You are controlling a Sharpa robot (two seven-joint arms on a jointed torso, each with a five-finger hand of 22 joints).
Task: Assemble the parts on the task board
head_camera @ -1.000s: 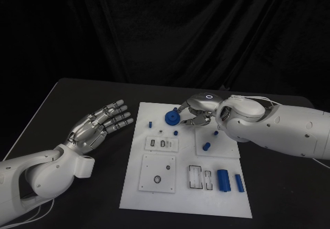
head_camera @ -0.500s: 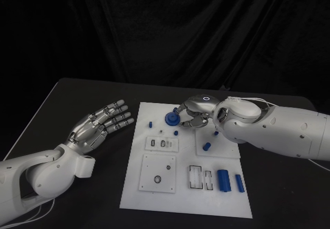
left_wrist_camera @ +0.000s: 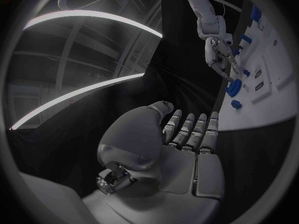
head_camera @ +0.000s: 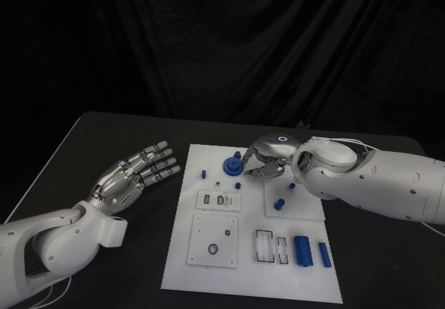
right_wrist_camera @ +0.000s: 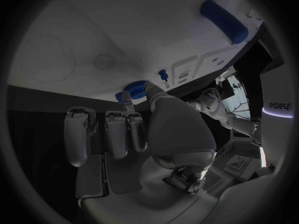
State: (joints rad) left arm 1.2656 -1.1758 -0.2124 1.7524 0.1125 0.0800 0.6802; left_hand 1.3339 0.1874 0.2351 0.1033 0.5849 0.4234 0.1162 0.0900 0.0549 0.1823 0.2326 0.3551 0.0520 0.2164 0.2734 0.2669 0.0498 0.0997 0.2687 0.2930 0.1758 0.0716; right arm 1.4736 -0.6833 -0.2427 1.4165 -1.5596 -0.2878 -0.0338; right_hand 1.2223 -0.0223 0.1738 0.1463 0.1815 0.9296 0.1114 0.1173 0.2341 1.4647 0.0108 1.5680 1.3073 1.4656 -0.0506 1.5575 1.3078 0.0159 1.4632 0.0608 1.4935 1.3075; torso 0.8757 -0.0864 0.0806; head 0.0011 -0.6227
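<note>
Head view: a black table (head_camera: 83,148) stands before a black curtain (head_camera: 232,58), and the white task board (head_camera: 209,273) lies lengthwise at the table's middle, its long axis running from the near edge to the far edge. The right hand (head_camera: 264,158) sits over the board's far end, fingertips touching a round blue disc part (head_camera: 231,166) that lies flat there; whether it grips the disc I cannot tell. The left hand (head_camera: 134,175) hovers off the board's left edge, released, fingers spread toward the far side. 2 blue cylinders (head_camera: 302,250) lie near the board's near right corner, long axes parallel to the board's long edge.

Left wrist view: the left hand (left_wrist_camera: 181,149) is flat and empty; beyond it the right hand (left_wrist_camera: 223,57) reaches the disc (left_wrist_camera: 234,87).

Right wrist view: the right hand's fingertips (right_wrist_camera: 126,95) meet the blue disc (right_wrist_camera: 138,85) at the board's edge; a small blue peg (right_wrist_camera: 163,75) stands beside it.
</note>
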